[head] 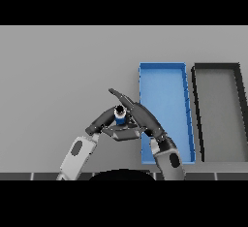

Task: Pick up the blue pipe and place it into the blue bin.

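Observation:
The blue pipe [120, 118] is short and stands upright with its dark opening facing up, just left of the blue bin [162, 66]. My right hand [139, 118] is open round it from the right, with its fingers reaching past the far side and its thumb under the near side. My left hand [100, 121] comes in from the lower left, its fingers holding the pipe. The lower part of the pipe is hidden by the hands. The blue bin is long, narrow and holds nothing.
A dark grey bin [216, 66] of similar shape lies right of the blue bin, parallel to it. Bare grey table [63, 75] stretches to the left and far side of the hands.

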You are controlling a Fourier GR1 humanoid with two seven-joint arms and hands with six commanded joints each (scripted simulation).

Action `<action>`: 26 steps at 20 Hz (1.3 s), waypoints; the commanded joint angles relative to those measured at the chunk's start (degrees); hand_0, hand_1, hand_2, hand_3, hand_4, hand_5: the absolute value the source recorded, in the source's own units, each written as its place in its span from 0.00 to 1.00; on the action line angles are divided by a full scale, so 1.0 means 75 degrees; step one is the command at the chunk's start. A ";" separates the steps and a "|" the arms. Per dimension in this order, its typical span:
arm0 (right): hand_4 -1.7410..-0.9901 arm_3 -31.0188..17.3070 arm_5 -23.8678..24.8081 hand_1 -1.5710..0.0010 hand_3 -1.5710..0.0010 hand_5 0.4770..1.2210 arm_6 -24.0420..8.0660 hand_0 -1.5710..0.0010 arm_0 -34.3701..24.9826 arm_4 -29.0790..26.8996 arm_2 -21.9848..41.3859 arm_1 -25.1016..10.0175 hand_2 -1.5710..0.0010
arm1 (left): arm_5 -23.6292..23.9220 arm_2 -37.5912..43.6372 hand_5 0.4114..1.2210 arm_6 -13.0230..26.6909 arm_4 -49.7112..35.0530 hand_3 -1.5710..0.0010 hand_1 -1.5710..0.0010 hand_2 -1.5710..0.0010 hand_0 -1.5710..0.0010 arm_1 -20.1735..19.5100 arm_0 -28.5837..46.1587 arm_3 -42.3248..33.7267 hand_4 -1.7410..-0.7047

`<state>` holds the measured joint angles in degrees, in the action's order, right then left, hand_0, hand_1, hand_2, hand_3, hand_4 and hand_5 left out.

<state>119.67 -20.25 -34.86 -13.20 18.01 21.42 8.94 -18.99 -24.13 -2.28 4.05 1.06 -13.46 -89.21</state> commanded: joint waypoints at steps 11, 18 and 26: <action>0.21 -0.0842 -0.0358 0.23 0.35 0.23 -0.0013 0.23 -0.0808 -0.0232 -0.0337 0.0518 0.22 | -0.0183 0.0145 1.00 0.0191 -0.0174 0.03 0.00 0.00 0.00 0.0180 0.0104 -0.0084 0.06; 0.05 -0.0915 -0.0037 0.05 0.09 0.84 0.0273 0.05 -0.0906 -0.0362 -0.0058 0.0316 0.05 | -0.0241 0.0140 1.00 0.0035 -0.0343 0.09 0.00 0.00 0.00 0.0257 0.0116 -0.0070 0.02; 0.01 -0.0929 0.0557 0.01 0.01 0.97 0.0613 0.01 -0.0876 -0.0073 0.0222 0.0320 0.01 | 0.0059 0.0134 1.00 -0.0108 0.0036 0.41 0.32 0.34 0.26 -0.0167 0.0037 -0.0270 0.26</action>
<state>112.69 -16.13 -30.45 -19.77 17.31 23.11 11.36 -18.58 -23.06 -3.47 4.30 -0.21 -13.22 -91.27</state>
